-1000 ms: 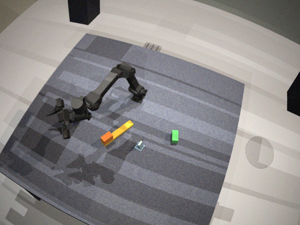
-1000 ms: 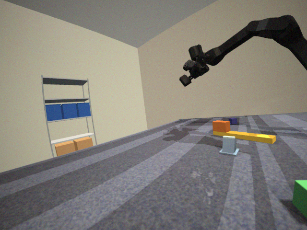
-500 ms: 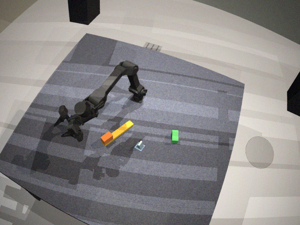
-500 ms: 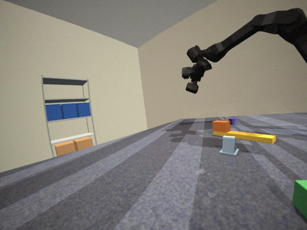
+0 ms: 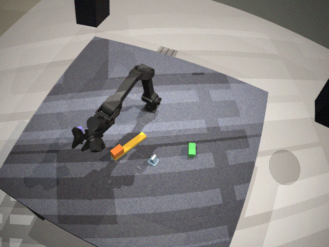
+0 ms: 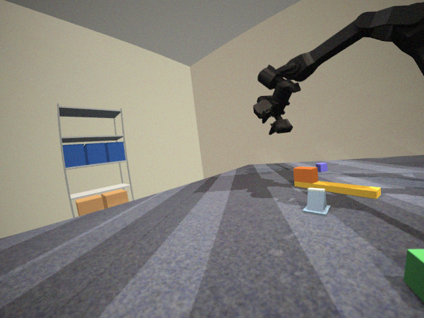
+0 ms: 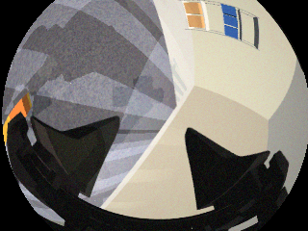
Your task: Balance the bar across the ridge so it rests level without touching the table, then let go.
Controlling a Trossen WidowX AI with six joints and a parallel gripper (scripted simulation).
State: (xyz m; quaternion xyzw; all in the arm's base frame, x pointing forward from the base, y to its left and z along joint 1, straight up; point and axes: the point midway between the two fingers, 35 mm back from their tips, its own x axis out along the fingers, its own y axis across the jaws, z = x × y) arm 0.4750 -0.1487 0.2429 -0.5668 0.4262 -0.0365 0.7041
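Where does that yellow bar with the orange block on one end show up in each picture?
Top: the yellow bar lies mid-picture, right of the gripper.
Exterior: right of centre, behind the ridge.
Wrist: only an orange-yellow sliver at the left edge.
Shared landmark: its orange block.

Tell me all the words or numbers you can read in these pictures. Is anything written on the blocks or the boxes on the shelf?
None: no words, numbers or signs can be read in any view.
The yellow bar with its orange block, the ridge, the green block and the purple cube have plain faces.
The blue bins and orange boxes on the shelf show no labels.
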